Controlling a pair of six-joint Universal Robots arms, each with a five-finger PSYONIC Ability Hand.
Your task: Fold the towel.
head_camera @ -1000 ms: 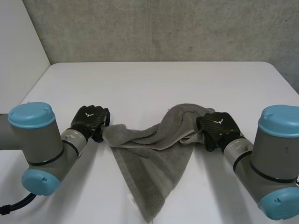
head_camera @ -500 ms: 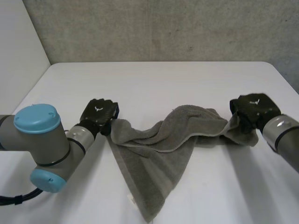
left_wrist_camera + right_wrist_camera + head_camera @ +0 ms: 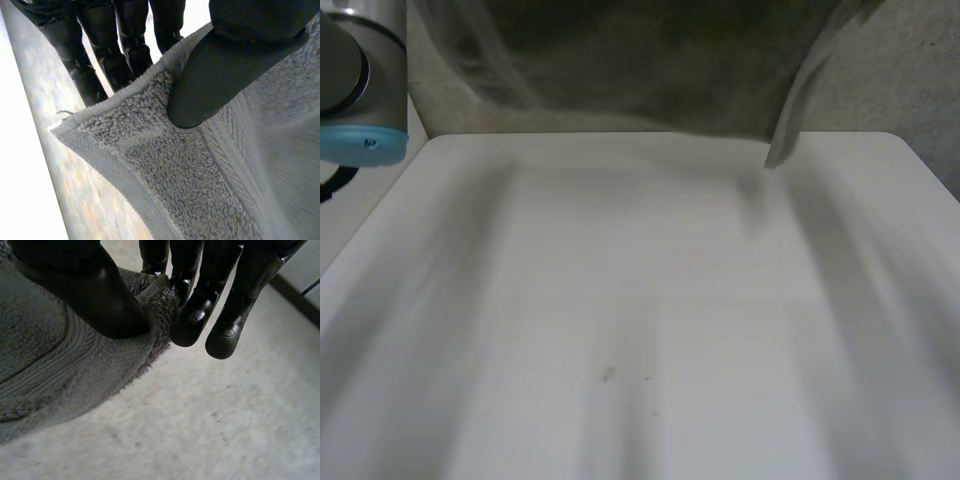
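Observation:
The grey towel point(image 3: 640, 60) hangs in the air above the table's far edge, spread wide between the two arms, its lower edge just over the white table point(image 3: 640, 300). In the left wrist view my left hand point(image 3: 225, 65) pinches a corner of the towel point(image 3: 165, 175), thumb on one face and fingers point(image 3: 105, 55) behind the other. In the right wrist view my right hand point(image 3: 85, 285) holds the towel point(image 3: 50, 360) at its edge, with the thumb pressing the cloth against the fingertips point(image 3: 192, 320).
A joint of my left arm point(image 3: 360, 70) stands high at the table's far left corner. A concrete wall point(image 3: 900, 60) rises behind the table. The table's left and right edges run along both sides.
Both hands have risen out of the head view and lifted the towel off the table. It was lying bunched between them and now hangs spread. The left hand has shut on its corner.

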